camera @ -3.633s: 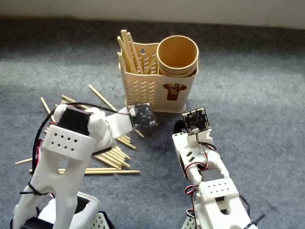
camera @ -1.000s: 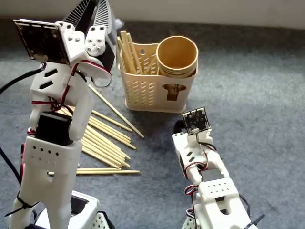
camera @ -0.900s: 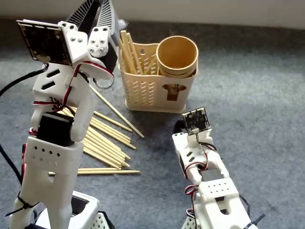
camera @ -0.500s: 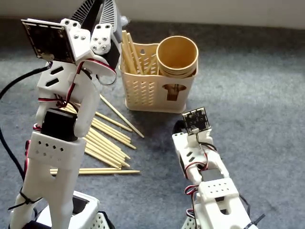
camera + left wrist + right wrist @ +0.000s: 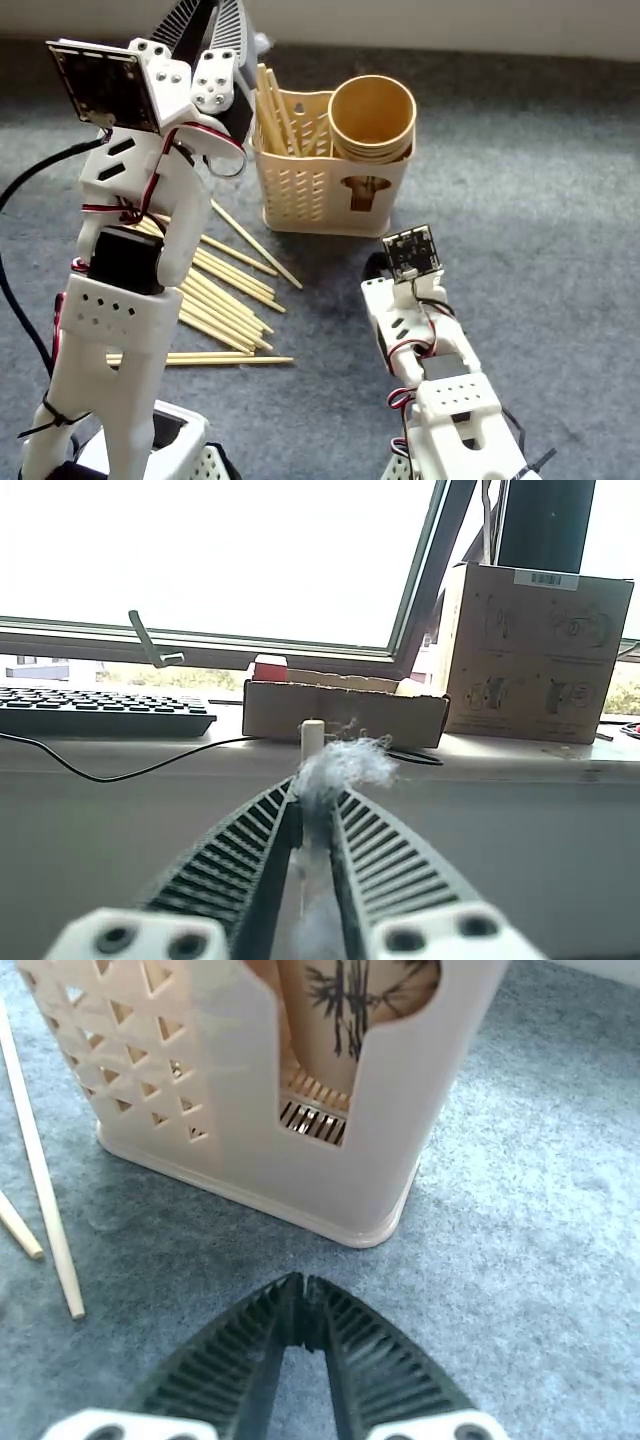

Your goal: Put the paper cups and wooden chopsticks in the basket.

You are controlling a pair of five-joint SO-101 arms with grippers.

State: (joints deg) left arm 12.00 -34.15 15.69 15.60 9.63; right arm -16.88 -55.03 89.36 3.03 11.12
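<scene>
The beige basket (image 5: 330, 185) stands upright on the carpet, with stacked paper cups (image 5: 372, 115) and several wooden chopsticks (image 5: 268, 105) in it. My left gripper (image 5: 208, 15) is raised high beside the basket's chopstick side. In the left wrist view the left gripper (image 5: 315, 790) is shut on a chopstick (image 5: 312, 735), with a tuft of white fluff (image 5: 345, 763) caught at the tips. Several loose chopsticks (image 5: 225, 300) lie on the carpet by the left arm. My right gripper (image 5: 300, 1320) is shut and empty, low on the carpet just in front of the basket (image 5: 250, 1110), where a cup (image 5: 350, 1000) shows through the cut-out.
Grey carpet (image 5: 540, 220) stretches open to the right of the basket. One long chopstick (image 5: 40, 1190) lies near the basket's corner. A windowsill with a keyboard (image 5: 100, 710) and cardboard boxes (image 5: 530, 650) is in the background.
The left arm has risen from the chopstick pile to high beside the basket, and over the last second drifted slightly right. The right arm has not moved.
</scene>
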